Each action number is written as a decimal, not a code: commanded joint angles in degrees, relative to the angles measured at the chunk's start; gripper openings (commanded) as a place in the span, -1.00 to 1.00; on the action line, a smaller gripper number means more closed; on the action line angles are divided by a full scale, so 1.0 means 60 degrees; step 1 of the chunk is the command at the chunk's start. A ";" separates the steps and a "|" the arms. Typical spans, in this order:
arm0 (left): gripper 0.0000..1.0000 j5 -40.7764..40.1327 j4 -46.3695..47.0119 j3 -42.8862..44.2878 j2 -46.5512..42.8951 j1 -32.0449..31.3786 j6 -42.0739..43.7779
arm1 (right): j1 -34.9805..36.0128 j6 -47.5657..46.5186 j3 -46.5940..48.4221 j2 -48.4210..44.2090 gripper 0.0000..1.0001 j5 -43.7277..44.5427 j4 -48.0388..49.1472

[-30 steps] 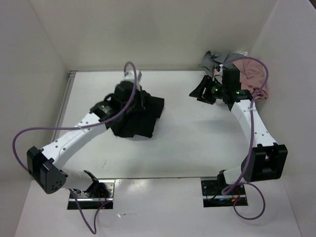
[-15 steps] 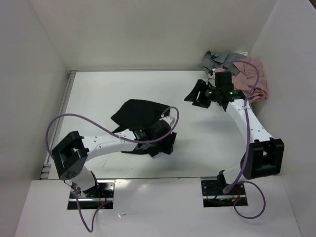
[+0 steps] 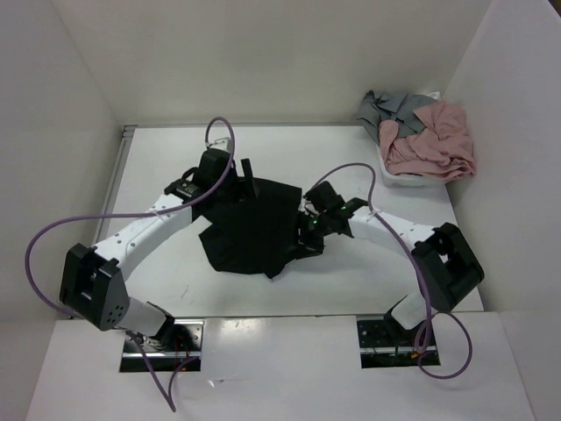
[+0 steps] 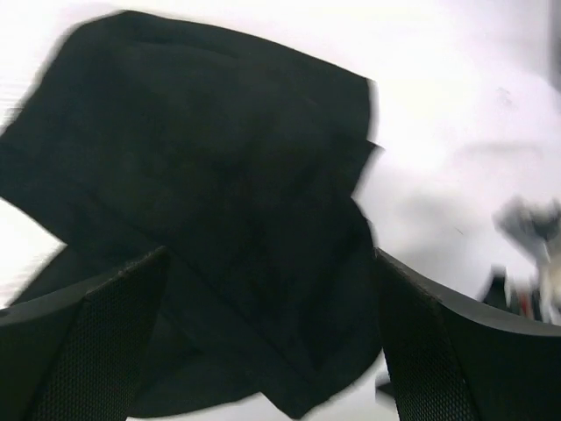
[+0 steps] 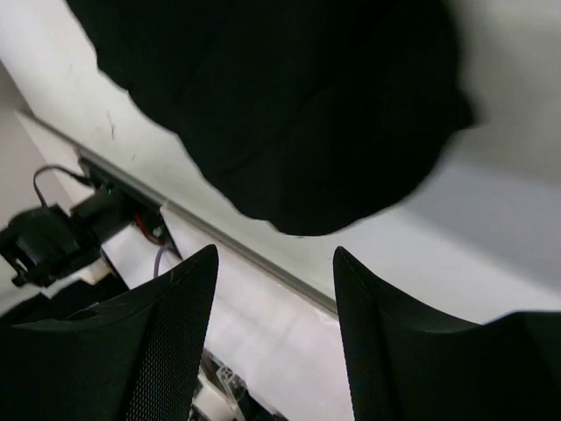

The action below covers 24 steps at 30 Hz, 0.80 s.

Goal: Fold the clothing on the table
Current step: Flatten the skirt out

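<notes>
**At mid-worktop, the black garment lies released**

Left of centre on the white worktop, the black garment lies spread in one loose, roughly four-sided sheet. It is flatter and wider than the bunched heap of a second ago. Its long axis seems to run from the far side toward the near edge, leaning a little left, with one pointed corner aimed at the near edge; the shape is close to square, so this is only a judgement.

The left fingers gripped the cloth a moment back. They now stand spread wide above its far edge with nothing between them. The right fingers have come across from the far right corner and hover at the garment's right edge, parted and empty.

With the cloth laid out and both arms at opposite edges, the spreading step looks finished and a first fold can probably begin. The pile of pink and grey clothes sits well apart.
</notes>
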 commanded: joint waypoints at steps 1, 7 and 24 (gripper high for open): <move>0.99 0.0100 0.0235 -0.0053 0.0581 0.0334 0.0009 | 0.0831 0.0982 -0.0017 0.0283 0.21 0.0042 0.1087; 0.99 0.0640 0.0852 -0.0185 0.1034 0.1431 0.0521 | 0.1389 0.1423 0.0086 0.0284 0.21 -0.0046 0.1527; 0.96 0.1579 0.1145 -0.0171 0.1255 0.2677 0.0800 | 0.1770 0.1789 -0.0793 0.0693 0.18 0.0056 0.1570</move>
